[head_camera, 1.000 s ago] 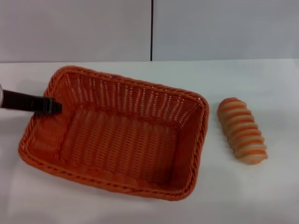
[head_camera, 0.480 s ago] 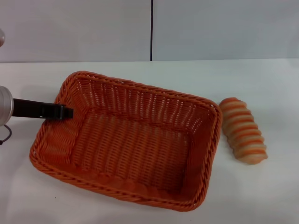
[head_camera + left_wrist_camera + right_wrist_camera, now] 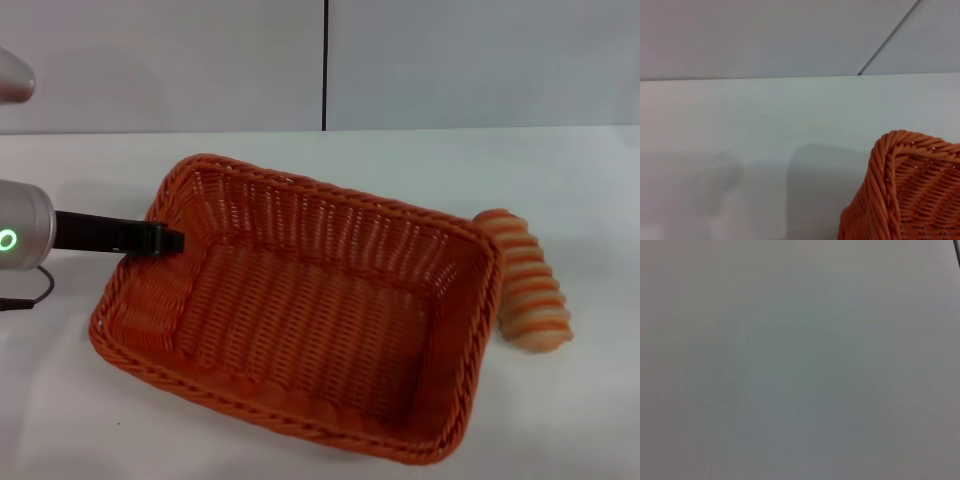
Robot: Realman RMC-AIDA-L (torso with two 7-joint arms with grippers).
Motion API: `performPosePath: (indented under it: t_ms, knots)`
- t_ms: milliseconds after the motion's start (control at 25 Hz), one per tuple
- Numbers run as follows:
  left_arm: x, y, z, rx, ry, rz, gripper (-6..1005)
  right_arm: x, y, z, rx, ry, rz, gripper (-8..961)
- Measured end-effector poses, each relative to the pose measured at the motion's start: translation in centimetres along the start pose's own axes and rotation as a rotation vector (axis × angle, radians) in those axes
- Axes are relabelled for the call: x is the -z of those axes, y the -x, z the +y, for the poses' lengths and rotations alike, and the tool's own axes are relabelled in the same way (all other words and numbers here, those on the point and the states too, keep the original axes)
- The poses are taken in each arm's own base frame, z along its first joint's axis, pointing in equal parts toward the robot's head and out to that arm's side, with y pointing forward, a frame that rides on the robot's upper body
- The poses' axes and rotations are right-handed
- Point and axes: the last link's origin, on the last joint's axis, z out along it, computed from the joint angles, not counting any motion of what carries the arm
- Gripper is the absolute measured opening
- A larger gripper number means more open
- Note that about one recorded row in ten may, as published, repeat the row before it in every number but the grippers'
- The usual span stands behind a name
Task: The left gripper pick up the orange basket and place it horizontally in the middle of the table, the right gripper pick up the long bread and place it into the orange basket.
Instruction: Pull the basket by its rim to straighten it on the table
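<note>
The orange basket (image 3: 300, 310) sits tilted across the middle of the white table (image 3: 580, 190), in the head view. My left gripper (image 3: 170, 240) reaches in from the left on its slim black rod and is shut on the basket's left short rim. The long bread (image 3: 532, 290) lies on the table to the right, and the basket's right rim covers its near-left edge. One braided corner of the orange basket (image 3: 900, 190) shows in the left wrist view, above the table (image 3: 740, 125). The right gripper is out of view, and the right wrist view holds only a plain grey surface.
A grey wall with a dark vertical seam (image 3: 325, 60) stands behind the table. The left arm's silver-grey body with its green ring light (image 3: 8, 240) is at the left edge, with a thin black cable (image 3: 30, 295) under it.
My left gripper has moved to the right with the basket's rim in it. The basket went along and now overlaps the bread's edge. The bread has stayed in place.
</note>
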Motion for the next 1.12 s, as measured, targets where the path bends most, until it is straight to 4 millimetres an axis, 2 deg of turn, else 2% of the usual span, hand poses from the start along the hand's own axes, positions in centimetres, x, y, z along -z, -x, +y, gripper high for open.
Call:
performPosePath:
  t_ms: [440, 760, 1120]
  knots:
    - [0.0, -0.3, 0.4, 0.014, 0.041, -0.007, 255, 0.2, 0.1, -0.4, 0.001, -0.005, 0.003, 637]
    - [0.1, 0.2, -1.2, 0.049, -0.009, -0.006, 268, 0.3, 0.0, -0.4, -0.001, -0.007, 0.004, 637]
    - [0.3, 0.1, -1.9, 0.042, -0.052, -0.016, 268, 0.3, 0.0, -0.3, -0.004, -0.01, 0.002, 637]
